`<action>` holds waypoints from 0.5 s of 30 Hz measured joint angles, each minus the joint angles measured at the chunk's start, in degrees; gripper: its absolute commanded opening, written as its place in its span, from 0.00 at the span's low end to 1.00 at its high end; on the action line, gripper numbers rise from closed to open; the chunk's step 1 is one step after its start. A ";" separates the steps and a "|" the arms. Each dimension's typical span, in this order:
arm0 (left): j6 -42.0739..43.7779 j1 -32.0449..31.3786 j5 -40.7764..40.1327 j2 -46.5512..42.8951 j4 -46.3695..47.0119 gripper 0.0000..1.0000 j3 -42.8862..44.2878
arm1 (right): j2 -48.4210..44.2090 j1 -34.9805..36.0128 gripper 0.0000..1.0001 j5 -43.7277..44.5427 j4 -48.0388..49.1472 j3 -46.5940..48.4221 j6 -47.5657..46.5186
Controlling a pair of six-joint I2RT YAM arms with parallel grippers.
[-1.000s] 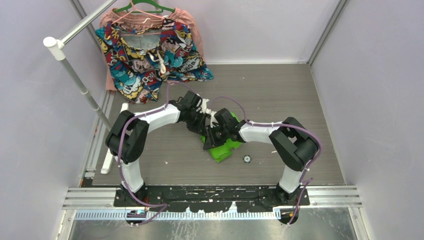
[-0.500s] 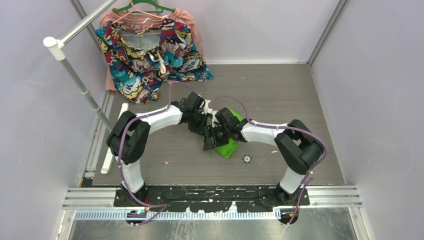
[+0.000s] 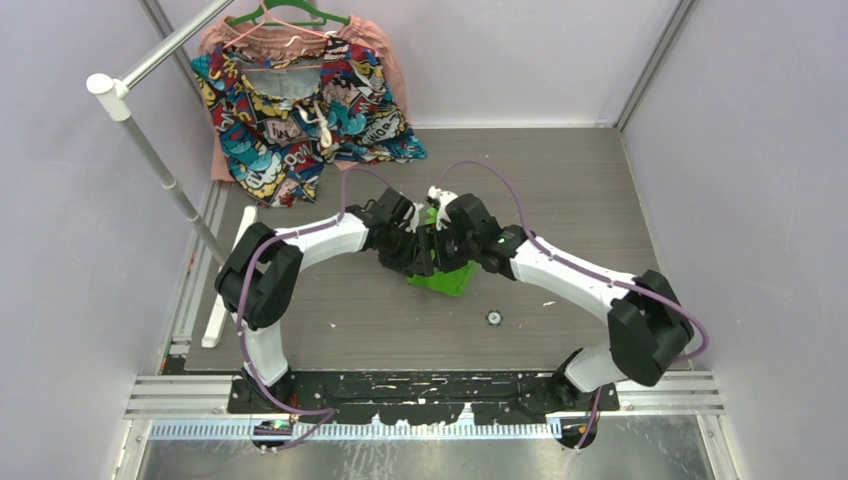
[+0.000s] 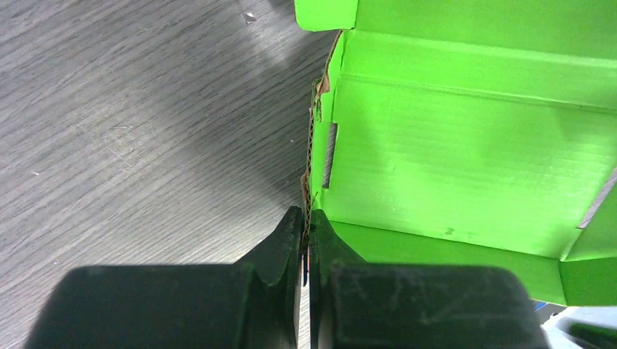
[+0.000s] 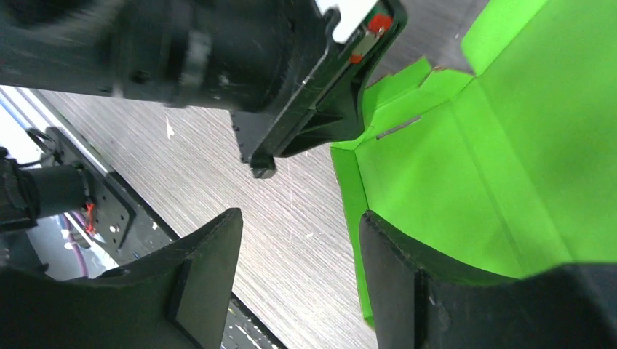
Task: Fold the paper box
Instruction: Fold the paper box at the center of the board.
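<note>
Grey wood-grain table [image 3: 580,180]. Green box [image 3: 447,281] at mid-surface. Small round bit [image 3: 493,318] near it, toward the near edge. White strip [image 3: 214,318] along the left edge. Patterned garment [image 3: 290,120] over the far left corner.

Pale lilac walls [image 3: 520,50] enclose a grey wood-grain table [image 3: 600,180]. At the back left, a bright patterned garment [image 3: 300,110] hangs on a green hanger [image 3: 285,15] (beside a slanting metal pole [image 3: 152,155]). Light is even.
</note>
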 measured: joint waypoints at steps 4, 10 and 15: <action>-0.28 -0.17 -0.74 0.00 -0.26 0.00 0.02 | -4.07 -0.44 0.67 2.58 -2.29 1.75 0.81; -1.14 -0.61 -3.19 -0.61 -2.67 0.00 0.31 | -8.41 -1.31 0.63 10.29 -8.81 4.63 2.47; -1.09 -1.09 -7.67 -1.51 -7.26 0.00 1.20 | -12.57 -1.79 0.59 16.94 -12.55 2.62 5.42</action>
